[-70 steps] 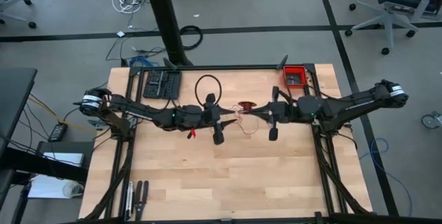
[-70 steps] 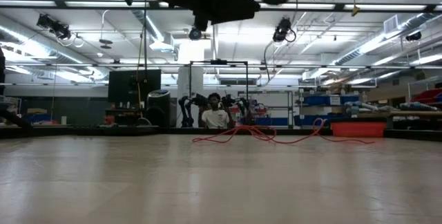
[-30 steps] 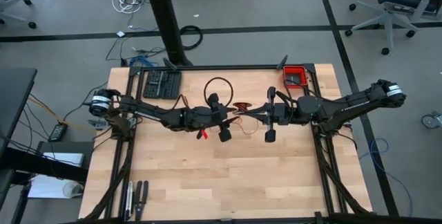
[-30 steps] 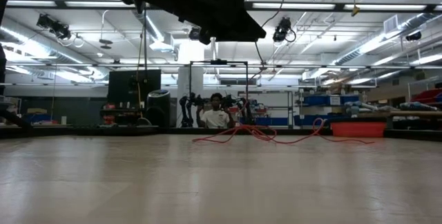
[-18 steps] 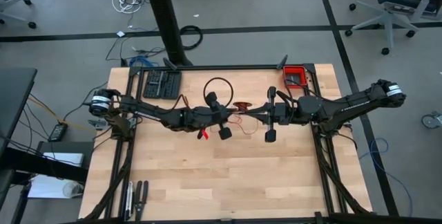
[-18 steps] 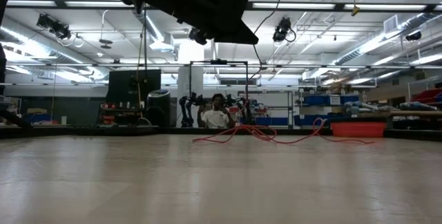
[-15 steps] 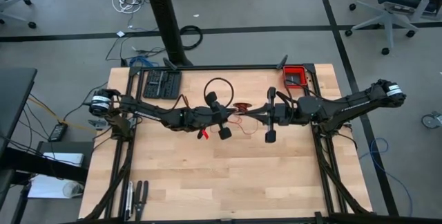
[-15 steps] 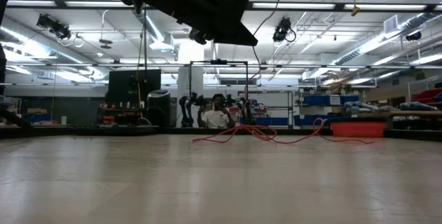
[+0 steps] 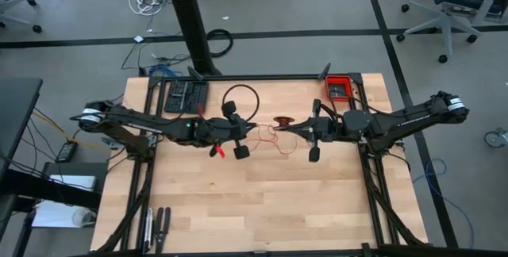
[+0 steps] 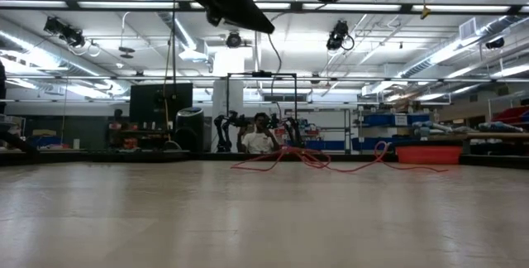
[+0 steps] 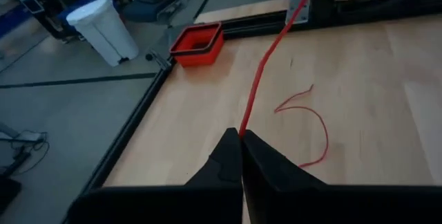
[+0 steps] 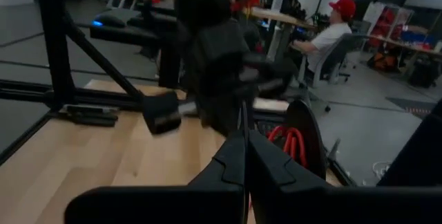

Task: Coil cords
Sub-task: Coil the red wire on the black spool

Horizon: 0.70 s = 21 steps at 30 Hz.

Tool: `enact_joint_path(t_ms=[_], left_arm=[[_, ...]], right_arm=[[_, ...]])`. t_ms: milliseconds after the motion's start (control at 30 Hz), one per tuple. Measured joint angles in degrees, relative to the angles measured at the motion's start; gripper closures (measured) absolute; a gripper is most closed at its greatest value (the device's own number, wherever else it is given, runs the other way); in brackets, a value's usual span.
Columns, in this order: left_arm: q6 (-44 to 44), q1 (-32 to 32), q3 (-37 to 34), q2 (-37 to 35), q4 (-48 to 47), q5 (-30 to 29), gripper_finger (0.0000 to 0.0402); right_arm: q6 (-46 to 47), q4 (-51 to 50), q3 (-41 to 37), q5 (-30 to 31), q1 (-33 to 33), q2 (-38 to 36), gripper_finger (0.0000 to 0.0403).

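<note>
The thin red cord (image 11: 266,58) runs in a straight line from my left gripper (image 11: 240,134) toward the right arm. Seen from above, it spans the gap (image 9: 274,132) between my left gripper (image 9: 252,133) and my right gripper (image 9: 295,130), above the middle of the table. Both grippers are shut. A small red bundle of cord (image 9: 282,120) shows beside the right gripper's tip and as red loops (image 12: 293,144) in the right wrist view. A loose curl of cord (image 11: 314,120) lies on the wood; the low view shows it as a wavy strand (image 10: 314,162). My left gripper pinches the cord (image 11: 242,128) between its two fingertips, a single strand. The fingers point slanting down toward the table's right side, and the strand leaves them straight and taut, lifted clear of the table. My right gripper is shut on a thin strand (image 12: 243,117) that leaves its fingertips. The fingers lie level, pointing toward the table's left side; which part of the cord they have cannot be told.
A red bin (image 9: 339,87) stands at the far right corner. A black tray (image 9: 185,96) lies at the far left, and a black cable loop (image 9: 242,98) shows beside my left wrist. Dark tools (image 9: 156,224) lie at the near left edge.
My left gripper has drawn back toward the table's left edge. The red cord between the two grippers now spans a longer, straighter stretch. My right gripper has stayed in place.
</note>
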Motion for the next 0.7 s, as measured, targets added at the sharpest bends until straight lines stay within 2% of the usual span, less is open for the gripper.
enact_joint_path(t_ms=[333, 533, 700], left_arm=[[5.2, -3.3, 0.0, -3.3, 0.5, -9.8, 0.0401], [9.1, -3.9, 0.0, -3.1, 7.4, -9.5, 0.0401], [14.3, -3.9, -0.1, -2.2, 13.8, -5.2, 0.0401]], right_arm=[[8.3, -8.3, 0.0, -4.0, -3.3, -0.3, 0.0402], [12.4, -10.1, 0.1, -11.7, -6.4, 0.5, 0.0402], [13.0, -9.3, 0.1, -17.2, -8.4, 4.9, 0.0402]])
